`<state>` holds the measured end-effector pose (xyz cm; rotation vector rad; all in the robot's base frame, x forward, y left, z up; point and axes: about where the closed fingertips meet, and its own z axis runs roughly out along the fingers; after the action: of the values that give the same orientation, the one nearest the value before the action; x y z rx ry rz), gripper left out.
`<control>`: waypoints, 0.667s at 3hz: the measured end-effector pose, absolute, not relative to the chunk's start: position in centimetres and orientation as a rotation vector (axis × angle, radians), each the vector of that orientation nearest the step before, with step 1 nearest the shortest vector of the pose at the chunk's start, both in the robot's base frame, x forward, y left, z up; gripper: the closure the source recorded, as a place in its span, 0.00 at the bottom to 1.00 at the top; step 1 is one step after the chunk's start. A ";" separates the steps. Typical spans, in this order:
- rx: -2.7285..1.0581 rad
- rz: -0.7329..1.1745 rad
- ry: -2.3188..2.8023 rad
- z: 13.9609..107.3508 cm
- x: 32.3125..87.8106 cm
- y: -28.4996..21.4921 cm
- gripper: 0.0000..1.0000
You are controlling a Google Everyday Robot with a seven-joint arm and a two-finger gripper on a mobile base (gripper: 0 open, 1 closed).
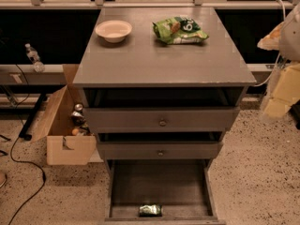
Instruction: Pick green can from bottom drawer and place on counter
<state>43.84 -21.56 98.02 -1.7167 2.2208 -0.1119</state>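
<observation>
The green can (150, 210) lies on its side at the front edge of the bottom drawer (159, 182), which is pulled out towards me. The counter (159, 62) is the grey top of the cabinet, above the two knobbed drawers. My gripper (280, 95) shows only as a pale yellow and white shape at the right edge of the camera view. It is level with the counter's front edge, off to the cabinet's right, and well above and away from the can.
A cream bowl (113, 30) and a green snack bag (179, 30) sit at the back of the counter. An open cardboard box (65, 125) with items stands left of the cabinet. A water bottle (33, 57) and black cables (28, 182) are at the far left.
</observation>
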 end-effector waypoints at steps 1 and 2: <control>-1.717 -0.112 2.221 98.0 43.8 -21.6 0.00; -1.716 -0.040 2.223 97.0 43.8 -21.2 0.00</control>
<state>43.78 -21.20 96.98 -1.7161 2.2231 -0.0402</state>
